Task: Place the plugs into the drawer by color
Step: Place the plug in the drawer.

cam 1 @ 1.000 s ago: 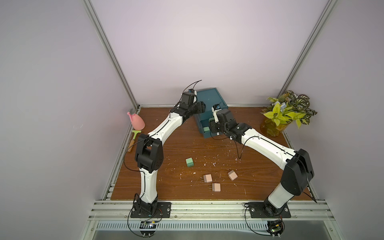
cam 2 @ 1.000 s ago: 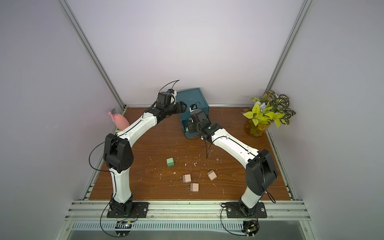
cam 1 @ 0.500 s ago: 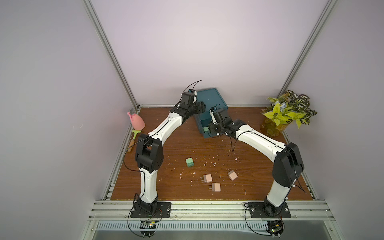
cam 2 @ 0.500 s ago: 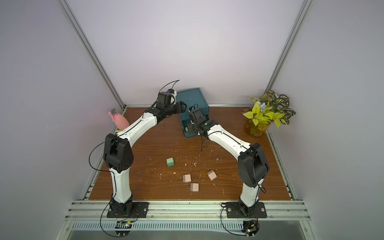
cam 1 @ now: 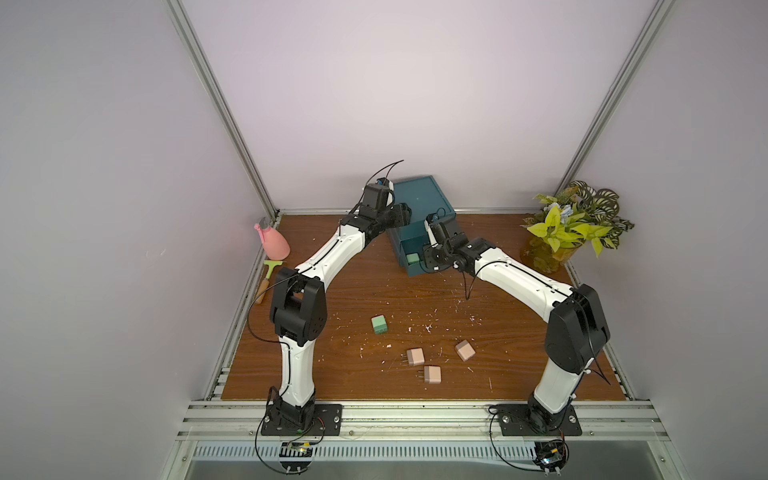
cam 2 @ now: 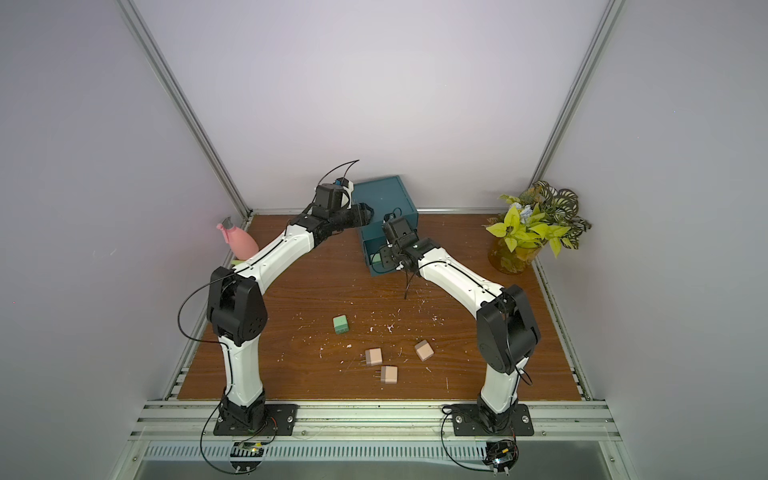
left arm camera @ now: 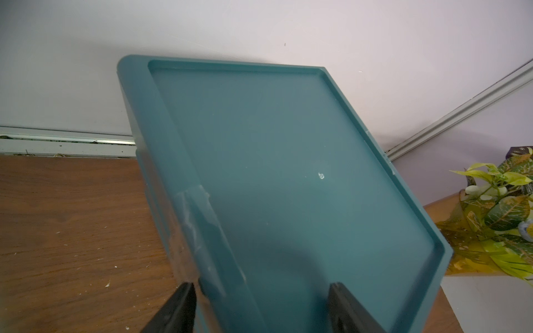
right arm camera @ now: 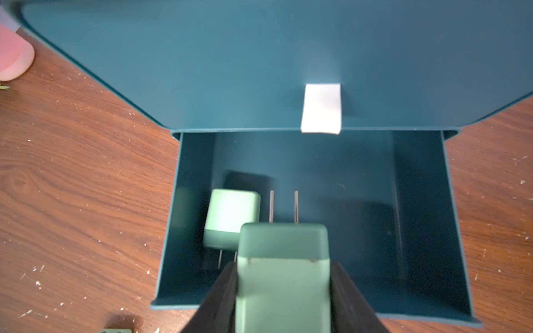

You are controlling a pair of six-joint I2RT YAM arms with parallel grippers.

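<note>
Now, a green plug (right arm camera: 284,253) hangs over the open drawer (right arm camera: 418,207).
In both top views, a loose green plug (cam 1: 379,324) and three beige plugs (cam 1: 415,356) lie on the table (cam 1: 415,299). Left wrist: my left hand (left arm camera: 261,291), fingers apart, straddles the chest (left arm camera: 288,173) at its top edge. Right wrist: my right hand (right arm camera: 282,271) clamps that plug near a stored green plug (right arm camera: 230,219); next, I'd simply release. No writing legible.

The clamped green plug (right arm camera: 284,276) (blurred) runs past the right wrist view's edge.
</note>
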